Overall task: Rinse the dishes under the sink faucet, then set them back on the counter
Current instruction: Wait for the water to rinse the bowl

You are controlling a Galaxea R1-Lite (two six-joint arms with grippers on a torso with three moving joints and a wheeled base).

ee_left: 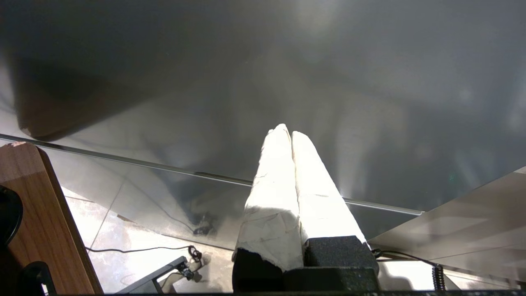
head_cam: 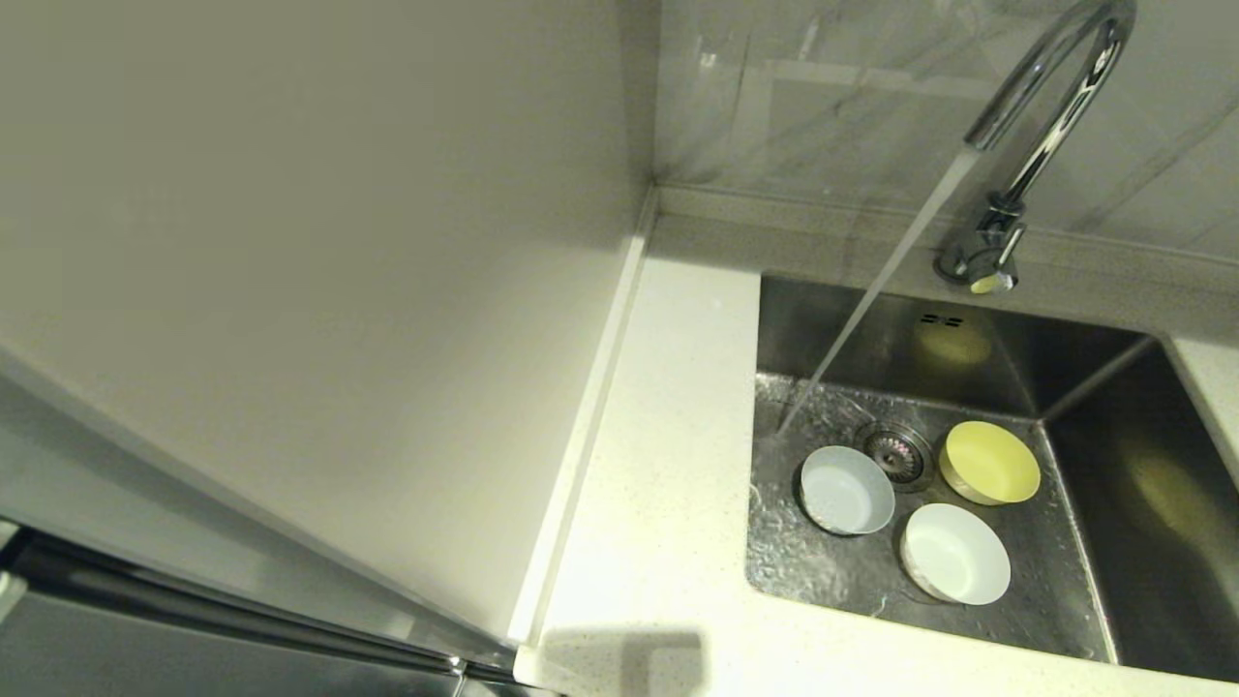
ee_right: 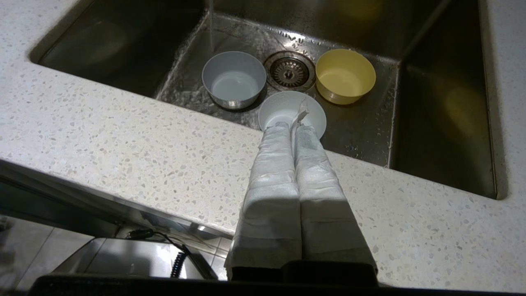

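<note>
You have three bowls sitting upright on the floor of the sink (head_cam: 1084, 581), grouped around the round drain (head_cam: 896, 452). The pale grey-blue bowl (head_cam: 847, 490) sits just beside the drain on the side nearer the sink's left wall, the yellow bowl (head_cam: 989, 463) just beside it on the other side, and the white bowl (head_cam: 955, 553) lies toward the sink's front wall, close to both others but apart from them.

The faucet (head_cam: 1041, 116) stands at the sink's back edge, and its stream of water (head_cam: 871, 290) slants down to hit the basin floor near the back-left corner, just beyond the grey-blue bowl and not into it. The right half of the basin floor holds the yellow and white bowls, so you have little open room there; on the left the grey-blue bowl sits close to the wall.

The counter (head_cam: 668, 465) runs as a bare strip along the sink's left edge, bounded by a low raised lip against the plain pale side panel (head_cam: 319, 290), and continues along the front edge.

Your right gripper (ee_right: 296, 123) hangs over the front strip of counter, its padded fingers pressed together with nothing between them, tips pointing toward the white bowl. Your left gripper (ee_left: 287, 133) is parked away from the sink, below counter level, fingers likewise pressed together and holding nothing.
</note>
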